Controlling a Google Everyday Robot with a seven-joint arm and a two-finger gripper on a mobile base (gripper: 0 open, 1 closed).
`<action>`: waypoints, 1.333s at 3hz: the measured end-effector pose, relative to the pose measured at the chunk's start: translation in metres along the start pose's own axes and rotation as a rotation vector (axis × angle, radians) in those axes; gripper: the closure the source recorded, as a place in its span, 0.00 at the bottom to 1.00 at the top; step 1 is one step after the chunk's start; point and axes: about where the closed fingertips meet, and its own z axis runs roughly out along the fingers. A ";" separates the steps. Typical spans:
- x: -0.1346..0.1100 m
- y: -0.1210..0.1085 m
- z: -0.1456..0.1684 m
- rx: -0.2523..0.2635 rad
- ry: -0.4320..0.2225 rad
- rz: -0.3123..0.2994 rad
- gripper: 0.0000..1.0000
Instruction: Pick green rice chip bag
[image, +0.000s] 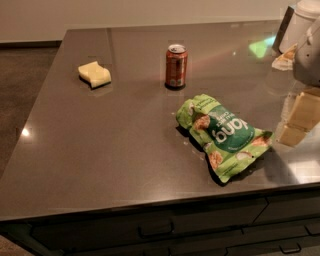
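Note:
The green rice chip bag (222, 135) lies flat on the dark grey counter (100, 140), right of centre near the front edge. It is crinkled bright green, with a dark green round label and brown chip pictures. My gripper (298, 122), beige under a white arm, hangs at the right edge of the view. It is just right of the bag, apart from it, and holds nothing.
An orange-red soda can (176, 65) stands upright behind the bag. A pale yellow sponge (94, 74) lies at the back left. White objects (300, 25) sit at the back right corner. Drawers with handles (155, 231) run below the counter's front edge.

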 end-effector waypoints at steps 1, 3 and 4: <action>-0.005 -0.003 0.004 0.004 -0.002 0.013 0.00; -0.020 -0.015 0.042 -0.029 -0.045 0.147 0.00; -0.029 -0.006 0.068 -0.062 -0.065 0.206 0.00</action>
